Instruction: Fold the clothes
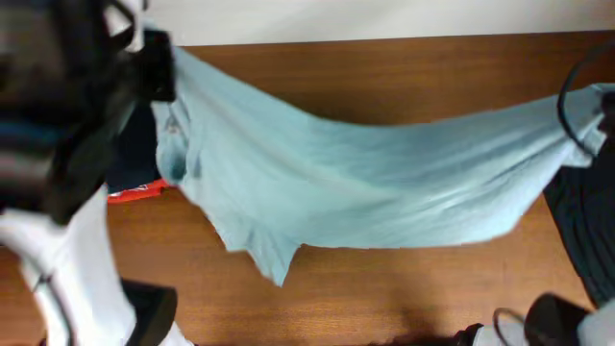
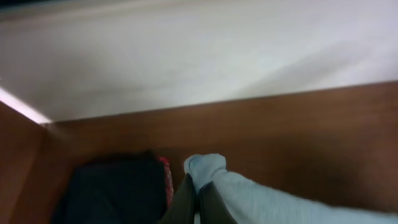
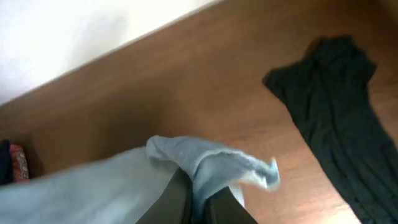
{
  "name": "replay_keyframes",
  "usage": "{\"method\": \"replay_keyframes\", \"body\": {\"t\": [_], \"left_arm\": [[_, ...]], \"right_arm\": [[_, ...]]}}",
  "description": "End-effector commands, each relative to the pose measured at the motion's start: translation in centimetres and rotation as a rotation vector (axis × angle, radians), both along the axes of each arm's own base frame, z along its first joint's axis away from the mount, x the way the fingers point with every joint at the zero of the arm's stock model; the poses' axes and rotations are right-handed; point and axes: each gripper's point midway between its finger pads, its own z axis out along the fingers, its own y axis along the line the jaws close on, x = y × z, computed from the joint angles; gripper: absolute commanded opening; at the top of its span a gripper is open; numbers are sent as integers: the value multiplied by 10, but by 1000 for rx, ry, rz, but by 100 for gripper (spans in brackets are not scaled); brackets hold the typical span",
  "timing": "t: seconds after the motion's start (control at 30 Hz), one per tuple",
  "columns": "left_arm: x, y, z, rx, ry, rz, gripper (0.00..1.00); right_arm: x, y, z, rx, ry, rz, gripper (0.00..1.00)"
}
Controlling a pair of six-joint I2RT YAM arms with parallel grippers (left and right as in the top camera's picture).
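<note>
My left gripper (image 2: 196, 199) pinches one end of the pale blue T-shirt (image 1: 365, 173) at ten o'clock, my right gripper (image 3: 200, 202) clamps the other at three; it hangs stretched above the tabletop (image 1: 404, 72).

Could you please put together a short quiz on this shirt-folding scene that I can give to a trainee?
1. True or false: the pale T-shirt lies neatly folded on the table.
2. What lies on the table on the robot's right side? A) a dark loose garment B) a white towel C) a cardboard box
3. Fill in: the left jaws and the right jaws are both ___ on the T-shirt's edges.
Key: 1 false, it hangs unfolded, stretched out between the two arms; 2 A; 3 shut.
</note>
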Motion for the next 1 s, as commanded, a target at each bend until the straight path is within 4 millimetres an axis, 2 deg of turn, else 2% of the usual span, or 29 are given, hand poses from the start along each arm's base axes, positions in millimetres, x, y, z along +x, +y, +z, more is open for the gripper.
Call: {"method": "replay_keyframes", "body": {"t": [0.0,0.07,0.2,0.37,0.53,0.73,0.77,0.8,0.83,0.87,0.9,0.97], "left_arm": [[39,-9,-42,13,100,6,1],[64,-14,-68,27,148,9,1],[100,-22,-105,42,199,12,1],[141,-30,-153,58,246,18,1],[185,-38,-202,73,254,32,1],[219,-46,-240,68,237,32,1],[224,-47,-244,68,233,32,1],[227,-47,-246,65,225,32,1],[231,-48,-248,63,213,33,15],[233,-47,-248,61,208,35,37],[235,-46,-247,59,201,38,72],[235,-41,-245,56,198,44,99]], "right_arm": [[22,-16,-31,46,90,-21,4],[42,-25,-54,71,147,-8,4],[80,-31,-94,104,217,25,4],[127,-30,-138,114,255,75,4],[184,-22,-185,101,245,134,5],[224,-10,-224,84,231,181,4],[231,-8,-229,80,222,186,8],[238,-8,-233,75,211,191,17],[244,-8,-237,69,198,194,46],[248,-7,-237,64,187,198,93],[251,-7,-236,59,177,199,99],[252,-7,-230,55,163,198,99]]}}
